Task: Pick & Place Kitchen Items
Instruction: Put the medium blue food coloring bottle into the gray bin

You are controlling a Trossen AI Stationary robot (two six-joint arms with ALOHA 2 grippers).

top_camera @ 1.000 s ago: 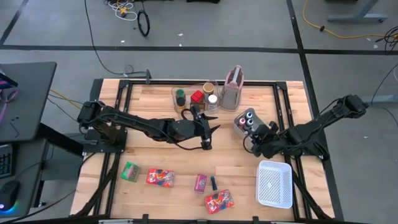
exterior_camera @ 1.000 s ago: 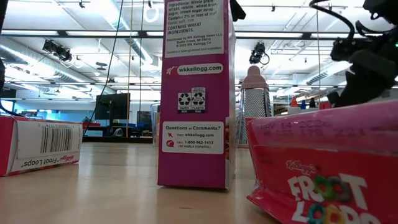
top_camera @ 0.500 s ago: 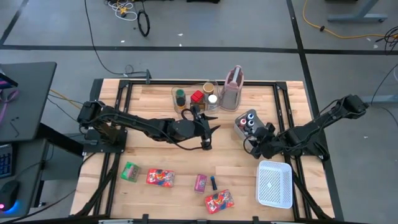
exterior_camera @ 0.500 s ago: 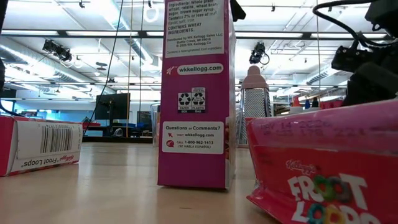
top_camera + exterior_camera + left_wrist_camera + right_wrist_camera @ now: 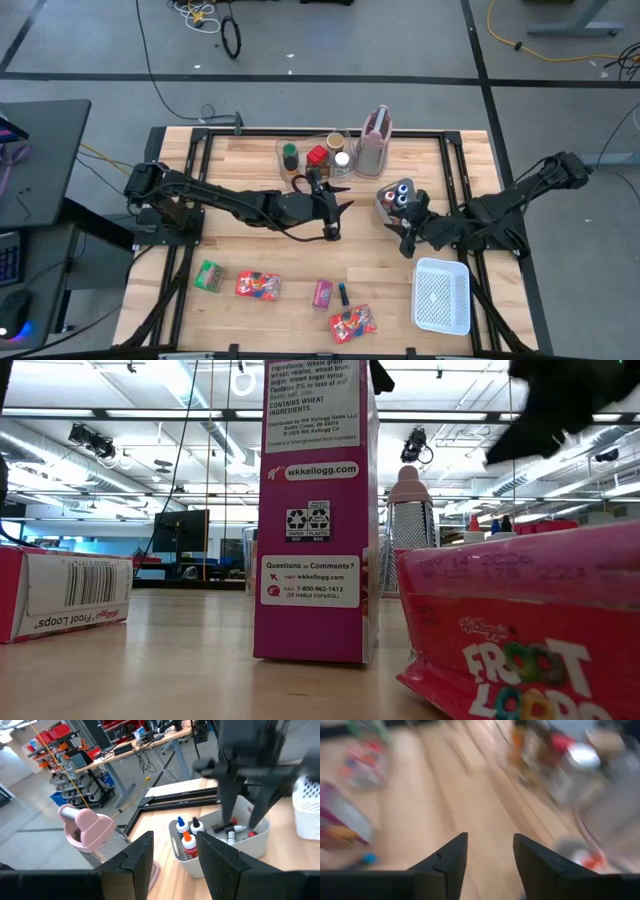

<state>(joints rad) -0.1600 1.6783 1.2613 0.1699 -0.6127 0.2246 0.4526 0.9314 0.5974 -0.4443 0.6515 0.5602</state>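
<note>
Tabletop (image 5: pixel 250 245) of pale wood carried the kitchen items in two clusters. At twelve o'clock, a clear plastic bin (image 5: pixel 312 158) held four spice jars (image 5: pixel 318 157) with a dark, a red, a tan and a white lid, and the pinkish jug (image 5: pixel 375 140) stood just beside it toward three o'clock. Near two o'clock of the middle sat a small white tub (image 5: pixel 392 200) with coloured-cap bottles (image 5: pixel 186 836) standing in it. Along the six o'clock edge lay the packets: a green packet (image 5: pixel 209 275) at seven o'clock, a red packet (image 5: pixel 257 285) next to it, a pink packet (image 5: pixel 322 293) with a small blue-capped bottle (image 5: pixel 342 294) just beside it, and another red packet (image 5: pixel 352 322) closest to the edge. A white mesh basket (image 5: pixel 442 295) rested at four o'clock. The left gripper (image 5: pixel 330 210) hung over the middle of the tabletop, its jaws parted with nothing between them, pointed toward the tub. The right gripper (image 5: pixel 408 240) hovered just beside the tub on its five o'clock side, between the tub and the mesh basket; its jaws stood apart and empty in its own wrist view. From table height, the pink packet stood upright (image 5: pixel 318 510) with a red packet lying close in front.
</note>
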